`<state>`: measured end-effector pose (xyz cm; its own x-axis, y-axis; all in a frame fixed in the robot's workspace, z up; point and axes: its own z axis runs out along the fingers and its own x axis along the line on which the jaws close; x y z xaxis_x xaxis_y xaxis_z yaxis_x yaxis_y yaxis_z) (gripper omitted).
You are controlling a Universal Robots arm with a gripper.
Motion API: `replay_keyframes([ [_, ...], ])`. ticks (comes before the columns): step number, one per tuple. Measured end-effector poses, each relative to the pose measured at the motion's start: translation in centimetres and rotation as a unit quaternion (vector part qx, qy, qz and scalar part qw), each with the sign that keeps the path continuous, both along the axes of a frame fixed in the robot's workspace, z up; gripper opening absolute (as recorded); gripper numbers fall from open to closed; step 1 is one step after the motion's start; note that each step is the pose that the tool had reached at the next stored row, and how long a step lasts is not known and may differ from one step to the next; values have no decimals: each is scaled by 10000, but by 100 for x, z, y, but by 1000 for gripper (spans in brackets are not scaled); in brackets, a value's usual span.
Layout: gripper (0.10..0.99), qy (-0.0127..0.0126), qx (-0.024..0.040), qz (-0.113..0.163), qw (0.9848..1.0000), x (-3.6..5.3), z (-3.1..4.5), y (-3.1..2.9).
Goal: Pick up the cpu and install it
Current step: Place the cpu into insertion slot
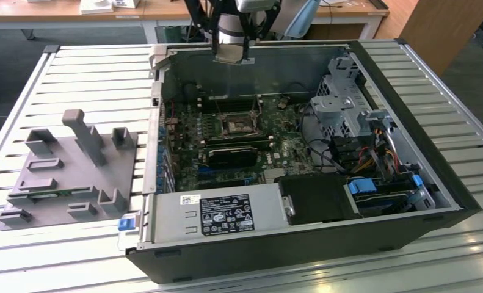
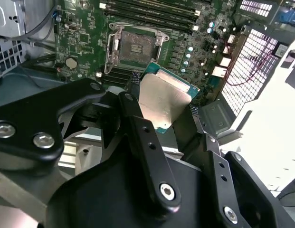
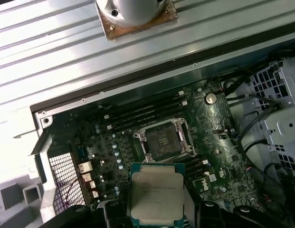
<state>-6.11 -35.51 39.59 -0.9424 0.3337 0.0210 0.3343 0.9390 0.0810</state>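
Cpu [image 3: 156, 192] in tool [image 3: 157, 213] above socket [image 3: 164, 140] inside the case [image 1: 306, 247]

Robotics lab or test bench, set up inside an office-type room. Ribbed aluminium work table [image 1: 62, 67], industrial in kind, not household furniture. On it, an opened desktop computer case [image 1: 436, 159], side panel off, with green motherboard [image 1: 257, 131] and cabling laid bare. Beside the case, toward the exterior view's left, a grey plastic fixture block [image 1: 70, 177] with upright posts and slots, plainly a made-to-order jig. Black linkage gripper [image 2: 162, 110] clamped on the cpu [image 2: 161, 95] above the board, seen in both wrist views. Behind the table, pale wooden desks [image 1: 54, 13] carrying papers or boxes. Grey floor [image 1: 5, 43] underneath.
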Motion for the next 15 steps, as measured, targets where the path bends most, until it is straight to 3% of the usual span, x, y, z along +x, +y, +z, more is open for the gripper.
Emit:
replay_keyframes([
  [5, 529, -1, 1, -335, 9994, 0, -7, 1],
  [9, 529, 0, 0, -628, 9980, 0, -12, 4],
  [10, 529, 0, 0, -806, 9967, 0, -16, 6],
  [15, 529, 0, 0, -1157, 9933, 0, -23, 10],
])
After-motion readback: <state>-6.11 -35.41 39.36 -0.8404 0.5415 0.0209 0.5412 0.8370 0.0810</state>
